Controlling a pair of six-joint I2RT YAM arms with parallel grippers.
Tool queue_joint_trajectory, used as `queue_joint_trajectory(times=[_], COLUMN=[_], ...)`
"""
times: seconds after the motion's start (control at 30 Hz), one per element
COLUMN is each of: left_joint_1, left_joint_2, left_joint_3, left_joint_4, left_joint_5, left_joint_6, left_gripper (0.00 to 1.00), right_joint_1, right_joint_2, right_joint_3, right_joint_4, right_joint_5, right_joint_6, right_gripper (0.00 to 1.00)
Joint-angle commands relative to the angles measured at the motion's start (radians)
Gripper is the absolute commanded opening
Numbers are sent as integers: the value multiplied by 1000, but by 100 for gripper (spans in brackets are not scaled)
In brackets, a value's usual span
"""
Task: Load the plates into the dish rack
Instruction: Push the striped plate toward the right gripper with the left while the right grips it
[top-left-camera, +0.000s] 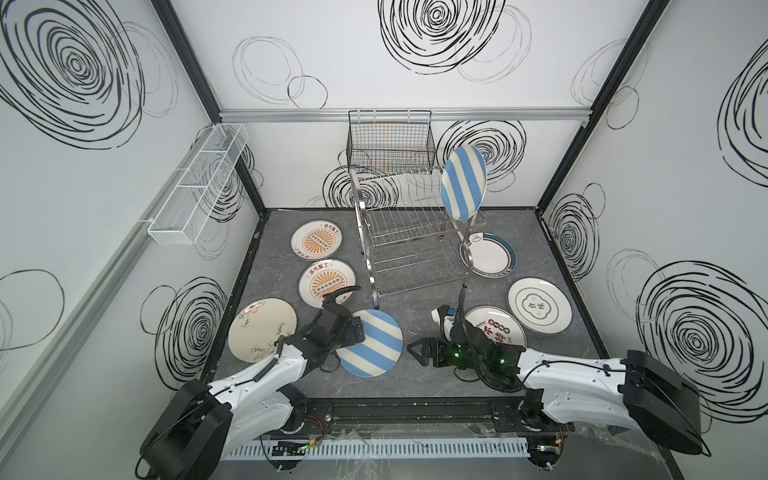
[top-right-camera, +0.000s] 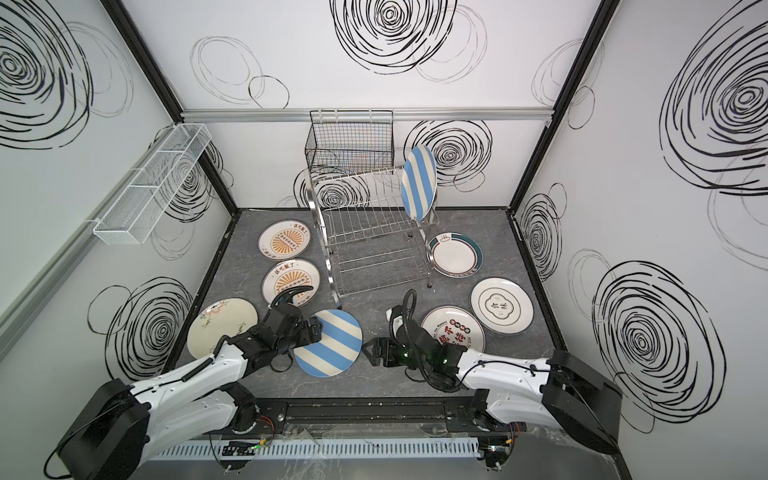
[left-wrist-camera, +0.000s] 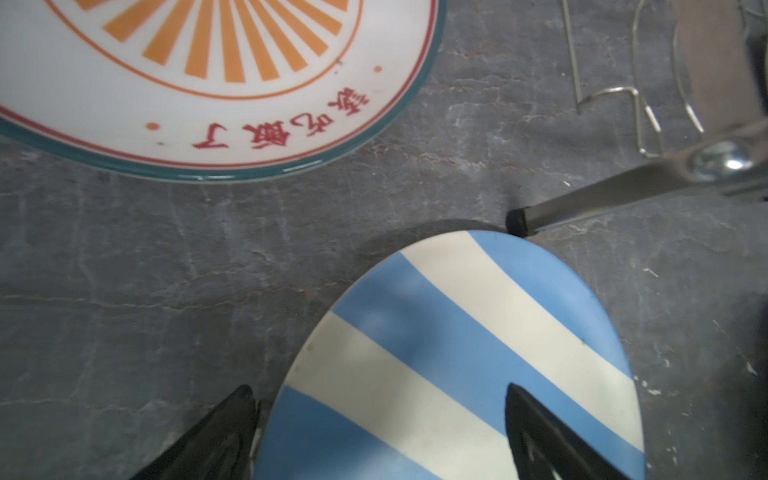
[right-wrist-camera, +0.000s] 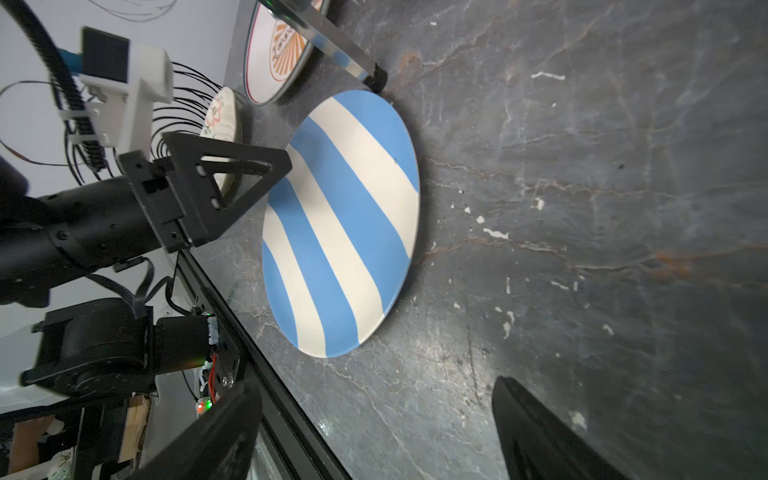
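A blue-white striped plate (top-left-camera: 374, 345) (left-wrist-camera: 436, 353) lies flat near the front, just before the dish rack (top-left-camera: 360, 216). My left gripper (top-left-camera: 360, 330) (left-wrist-camera: 382, 415) is open at the plate's left rim, one finger over the plate and the other outside it. My right gripper (top-left-camera: 417, 351) (right-wrist-camera: 374, 428) hovers open and empty over bare floor to the right of that plate. A second striped plate (top-left-camera: 463, 183) stands upright in the rack's right end. Flat around the rack lie two orange sunburst plates (top-left-camera: 316, 240) (top-left-camera: 327, 283), a whitish one (top-left-camera: 262, 330), a teal-rimmed one (top-left-camera: 492, 255), another whitish one (top-left-camera: 539, 305) and a red-black one (top-left-camera: 496, 330) partly under my right arm.
A black mesh basket (top-left-camera: 388, 141) hangs on the back wall behind the rack. A long white mesh tray (top-left-camera: 199, 183) is fixed to the left wall. The rack's front foot (left-wrist-camera: 517, 220) stands right at the striped plate's far rim. Walls enclose the grey floor.
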Motion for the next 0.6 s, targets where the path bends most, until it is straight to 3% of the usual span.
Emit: queue_joint_trajectory(times=[0.0,0.2,0.57], left_joint_1=[-35,-83,-139], left_joint_2=[-14,-43,-43], left_joint_3=[-24,-51,-63], left_joint_4=[55,78,89], left_joint_5=[33,44,19], left_joint_6=[-9,-41,-69], left_gripper=[96,96,96], right_joint_1=[-5,-7,-64], right_joint_2=[63,159,201], right_joint_3=[52,52,-19], right_joint_4=[-9,84,199], right_joint_5=[-56,-76,-67], right_joint_6=[-21,-16,39], right_gripper=[91,91,90])
